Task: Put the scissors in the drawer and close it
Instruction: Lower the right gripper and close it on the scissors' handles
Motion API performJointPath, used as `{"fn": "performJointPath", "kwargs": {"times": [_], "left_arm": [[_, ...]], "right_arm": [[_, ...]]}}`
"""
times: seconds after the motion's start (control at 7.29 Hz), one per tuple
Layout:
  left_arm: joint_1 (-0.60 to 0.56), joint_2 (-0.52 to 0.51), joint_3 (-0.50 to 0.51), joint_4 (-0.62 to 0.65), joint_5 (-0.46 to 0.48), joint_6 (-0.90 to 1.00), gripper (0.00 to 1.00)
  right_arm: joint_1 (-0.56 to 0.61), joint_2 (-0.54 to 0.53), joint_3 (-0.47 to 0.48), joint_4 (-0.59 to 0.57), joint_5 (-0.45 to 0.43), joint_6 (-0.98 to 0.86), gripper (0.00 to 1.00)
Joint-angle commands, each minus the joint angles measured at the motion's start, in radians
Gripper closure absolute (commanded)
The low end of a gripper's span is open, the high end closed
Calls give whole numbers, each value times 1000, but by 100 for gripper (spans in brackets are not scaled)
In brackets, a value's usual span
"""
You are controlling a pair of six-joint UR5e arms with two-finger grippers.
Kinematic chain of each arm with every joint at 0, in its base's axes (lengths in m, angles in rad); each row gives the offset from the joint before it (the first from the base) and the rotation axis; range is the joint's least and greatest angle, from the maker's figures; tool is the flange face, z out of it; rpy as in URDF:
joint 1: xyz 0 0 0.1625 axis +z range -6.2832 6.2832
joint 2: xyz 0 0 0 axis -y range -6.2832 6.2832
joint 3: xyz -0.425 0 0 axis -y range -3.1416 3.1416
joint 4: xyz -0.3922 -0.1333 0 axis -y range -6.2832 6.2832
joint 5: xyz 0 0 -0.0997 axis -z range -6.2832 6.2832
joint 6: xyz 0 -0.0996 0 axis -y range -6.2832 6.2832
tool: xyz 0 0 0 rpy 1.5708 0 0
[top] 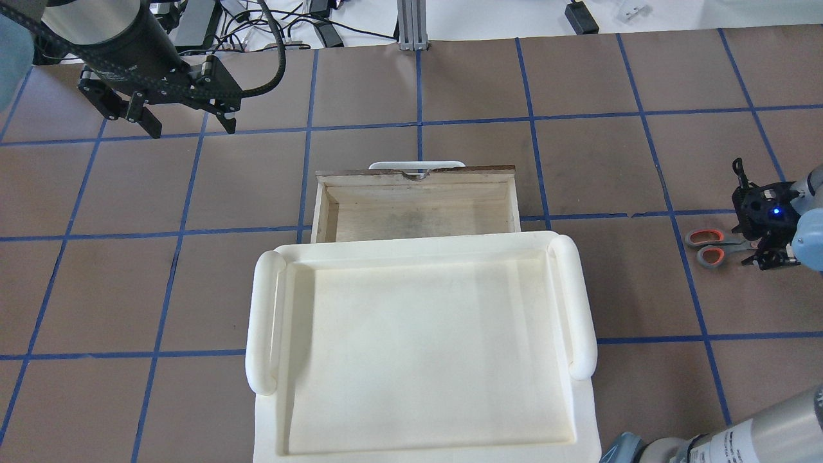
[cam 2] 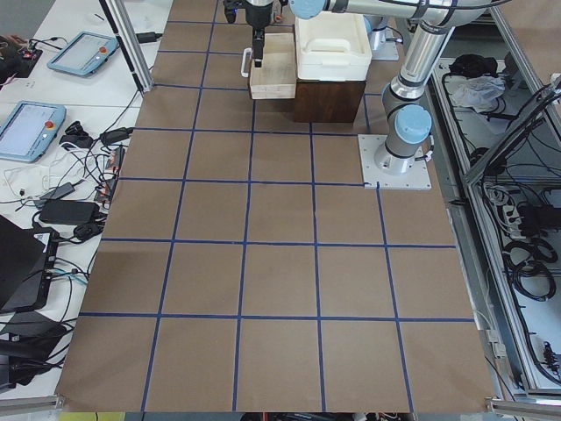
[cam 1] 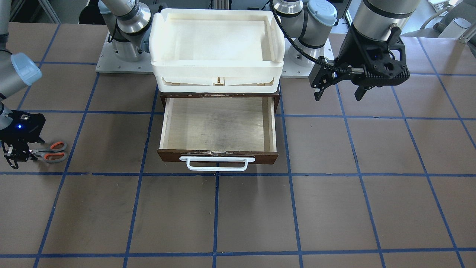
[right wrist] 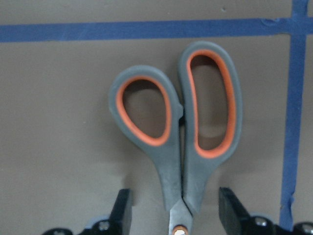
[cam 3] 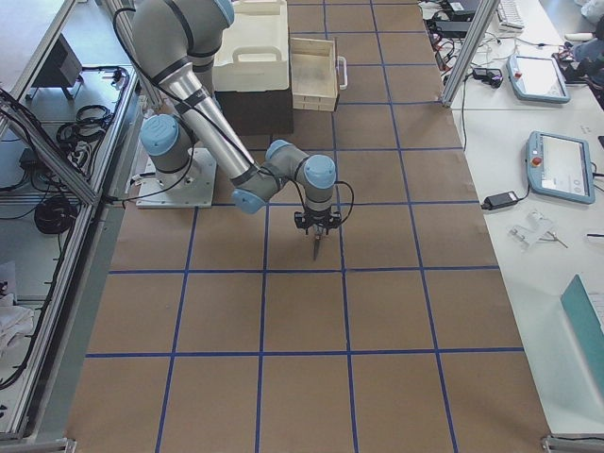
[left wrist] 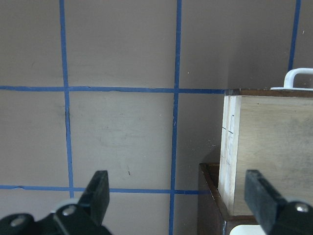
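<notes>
Straddling the scissors with my right fingers, I am closing them, one on each side of the shanks just below the loops. A gap is showing on each side, so they are gripping nothing.

The scissors are lying flat on the brown counter, closed, with the two handles meeting along their inner edges. The handles are showing grey, each loop lined in orange-red. One loop is long and narrow, and the other is shorter and rounder. A small pivot screw is peeking in at the bottom edge of the right wrist view. The blades are running under my right wrist, so I cannot judge them.

From the front-facing camera the scissors are sitting far out on my right side, well apart from the drawer, with the loops pointing toward it.

The drawer is standing pulled out from its dark-brown housing and showing a pale plywood floor with grey smudges. Its white bar handle is projecting from the brown front. White plastic trays are resting stacked on top of the housing.

My left fingers are hanging spread above the counter, holding nothing, high up and off to the side of the drawer.
</notes>
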Motion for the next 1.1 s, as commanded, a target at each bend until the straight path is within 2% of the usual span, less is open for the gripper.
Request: {"fn": "performJointPath", "kwargs": {"times": [0.0, 0.55, 0.96], "left_arm": [[0, 0, 0, 0, 0, 0, 0], [0, -1, 0, 0, 0, 0, 0], [-2, 0, 0, 0, 0, 0, 0]], "right_arm": [[2, 2, 0, 8, 2, -7, 42], [4, -4, -4, 8, 2, -49, 75], [7, -14, -11, 6, 3, -54, 87]]}}
